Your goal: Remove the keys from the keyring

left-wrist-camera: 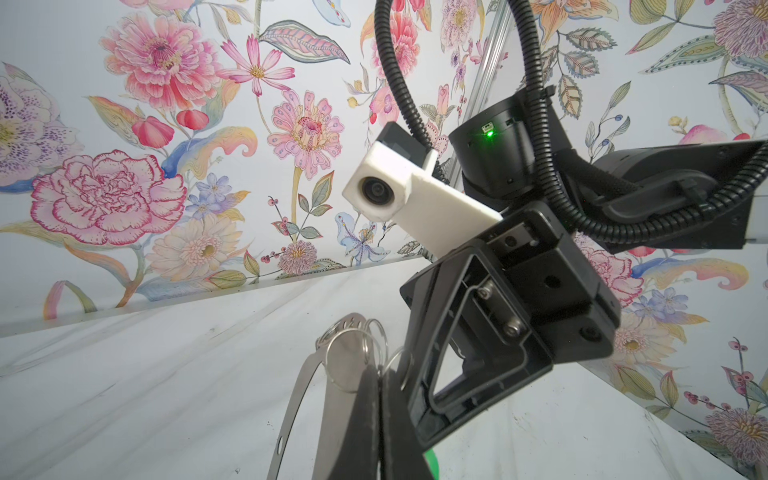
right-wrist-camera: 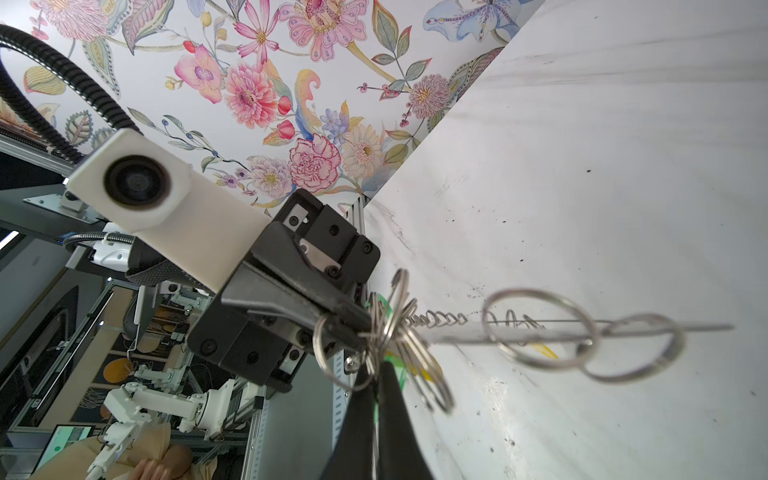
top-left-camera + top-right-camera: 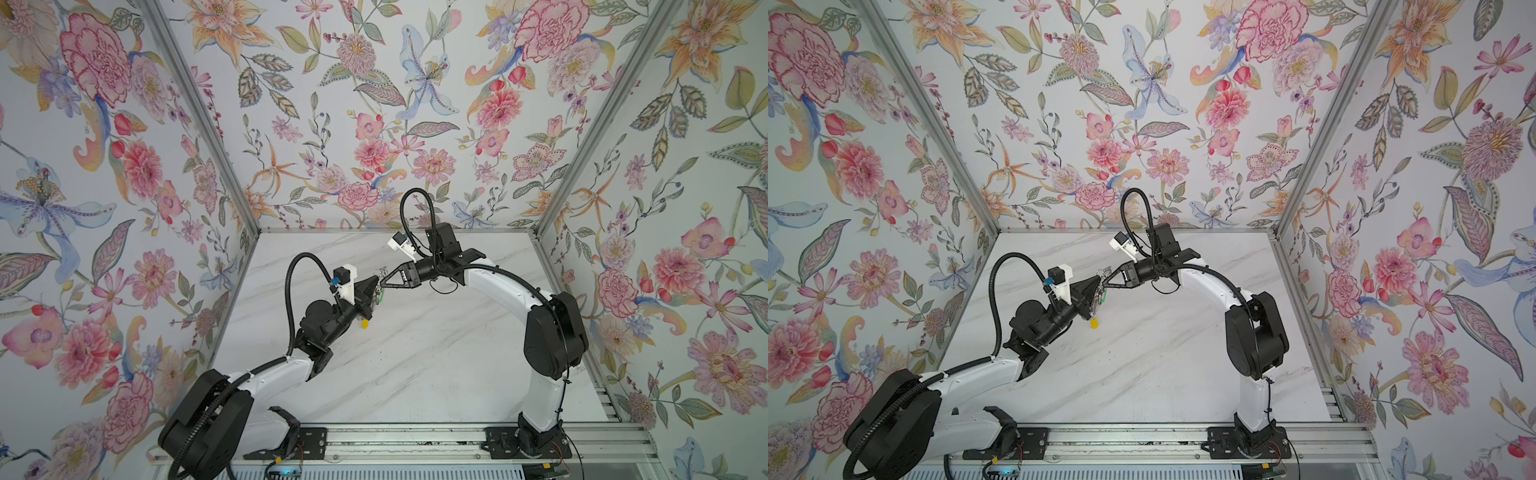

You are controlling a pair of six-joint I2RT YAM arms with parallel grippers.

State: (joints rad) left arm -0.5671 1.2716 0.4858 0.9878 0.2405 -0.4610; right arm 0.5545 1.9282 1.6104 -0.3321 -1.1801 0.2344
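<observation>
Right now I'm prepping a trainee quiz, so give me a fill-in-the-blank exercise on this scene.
1. The wallpaper shows painted ___.
2. The left gripper pinches the keyring ___ the table.
3. The key tag near the left gripper is ___.
Missing words: flowers; above; yellow.

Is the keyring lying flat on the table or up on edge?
On edge, off the table: the left gripper clamps the keyring, table behind it.

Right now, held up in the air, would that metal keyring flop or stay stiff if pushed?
Probably stiff: the keyring shows a clean, flat curve while held aloft. Its wire rings and the yellow-tagged key dangle freely, so they would likely swing and tangle.
</observation>
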